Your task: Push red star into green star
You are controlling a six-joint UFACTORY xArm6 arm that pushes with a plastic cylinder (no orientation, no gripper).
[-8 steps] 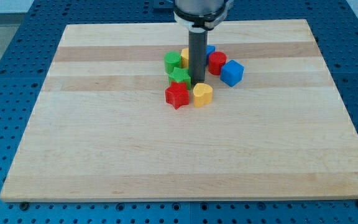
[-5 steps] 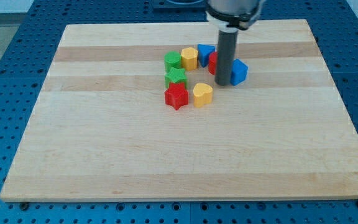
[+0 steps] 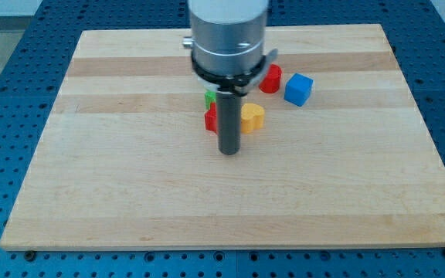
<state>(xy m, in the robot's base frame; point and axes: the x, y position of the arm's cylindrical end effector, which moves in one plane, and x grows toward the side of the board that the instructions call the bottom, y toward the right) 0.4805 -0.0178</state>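
My tip (image 3: 229, 153) rests on the board just below the block cluster, toward the view's bottom. The rod and arm head cover most of the cluster. Only the left edge of the red star (image 3: 210, 119) shows beside the rod, a little above the tip. A sliver of the green star (image 3: 208, 98) shows right above the red star; the two look touching, but the rod hides the contact. The yellow heart-shaped block (image 3: 253, 116) sits right of the rod, beside the red star.
A red cylinder (image 3: 270, 79) and a blue cube (image 3: 298, 89) lie to the upper right of the rod. The wooden board (image 3: 130, 193) sits on a blue perforated table. Other blocks of the cluster are hidden behind the arm head.
The rod swung from the centre of the cluster to the right by the blue cube, then came down to the view's bottom, below the red star. The blue cube shifted a little to the right; the other blocks look nearly unmoved.
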